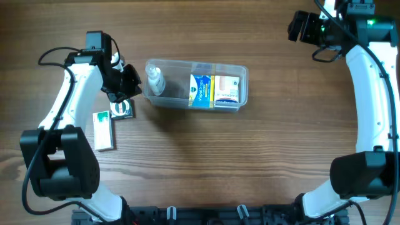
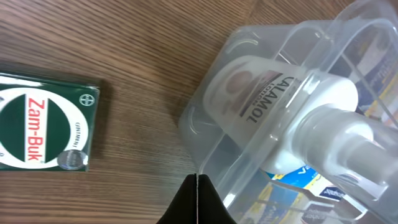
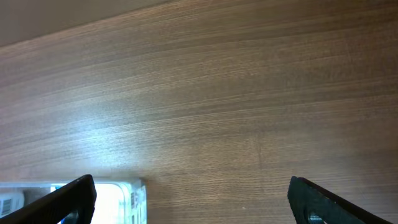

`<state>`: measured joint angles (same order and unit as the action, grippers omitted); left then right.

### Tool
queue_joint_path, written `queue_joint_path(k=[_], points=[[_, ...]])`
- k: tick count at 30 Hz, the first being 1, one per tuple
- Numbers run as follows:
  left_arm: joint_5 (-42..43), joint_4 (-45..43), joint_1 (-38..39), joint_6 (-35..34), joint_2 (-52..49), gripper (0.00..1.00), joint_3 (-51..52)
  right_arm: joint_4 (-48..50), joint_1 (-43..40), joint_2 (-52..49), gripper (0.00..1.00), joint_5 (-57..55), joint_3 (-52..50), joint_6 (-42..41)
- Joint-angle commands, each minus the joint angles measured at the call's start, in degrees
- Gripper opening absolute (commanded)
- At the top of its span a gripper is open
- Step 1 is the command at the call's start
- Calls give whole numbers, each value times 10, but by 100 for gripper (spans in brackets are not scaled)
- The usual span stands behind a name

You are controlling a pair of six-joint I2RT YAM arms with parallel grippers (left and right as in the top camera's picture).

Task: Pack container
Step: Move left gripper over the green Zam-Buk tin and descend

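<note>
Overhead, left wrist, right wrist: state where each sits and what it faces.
Overhead: above the table, looking straight down; left arm and right arm show.
Left wrist: low, facing the container end, calamine lotion bottle, Zam-Buk box; shut left gripper shows.
Right wrist: facing the table, container corner; open right gripper shows.
Shared: the container.

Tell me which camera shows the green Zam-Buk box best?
The left wrist view: the Zam-Buk box fills its left side, close enough to read the label. The overhead view shows it tiny and partly hidden. The right wrist view does not show it.
</note>
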<state>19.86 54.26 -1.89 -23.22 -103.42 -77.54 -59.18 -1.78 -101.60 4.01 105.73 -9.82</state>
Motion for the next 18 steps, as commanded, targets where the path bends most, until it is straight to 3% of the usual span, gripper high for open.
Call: queue_joint_path(k=[1,6,10,12,14,16,18], points=[[31,1,-1,21,-2,4,-3,0,0,1,100,-1,4,-7],[7,0,-20,35,4,4,-4,0,0,1,100,-1,4,-7],[-63,2,-50,18,15,5,-4,0,0,1,100,-1,4,-7],[-97,2,-54,18,15,20,-4,0,0,1,100,-1,4,-7],[-127,0,-54,18,15,59,-4,0,0,1,100,-1,4,-7],[-151,-14,-55,18,15,90,-4,0,0,1,100,-1,4,-7],[-177,-34,-55,18,15,96,-4,0,0,1,100,-1,4,-7]])
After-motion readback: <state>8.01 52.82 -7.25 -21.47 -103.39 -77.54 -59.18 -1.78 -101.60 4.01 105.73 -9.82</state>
